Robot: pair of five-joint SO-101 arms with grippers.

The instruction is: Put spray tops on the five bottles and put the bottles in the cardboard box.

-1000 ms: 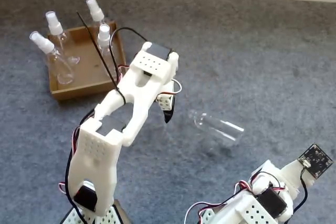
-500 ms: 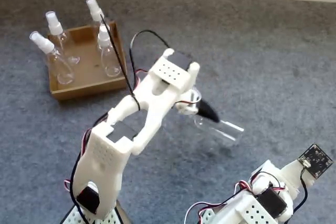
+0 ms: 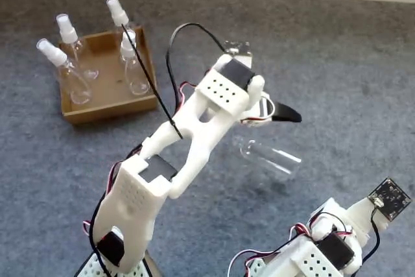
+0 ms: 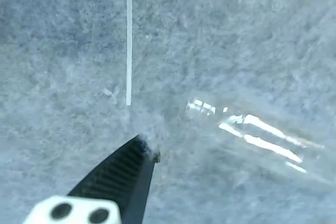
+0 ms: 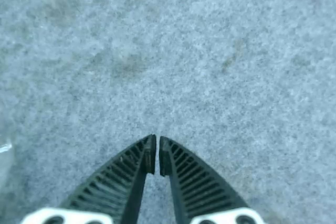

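Left gripper, spread wide (and empty), hangs just beside the clear bottle lying flat.

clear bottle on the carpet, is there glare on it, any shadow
High view: a white streak of glare runs along the clear bottle, with a faint shadow on the carpet beside it; left wrist view: several bright glints along its body.

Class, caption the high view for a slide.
Left gripper by the lying bottle; four spray-topped bottles stand in the cardboard box.
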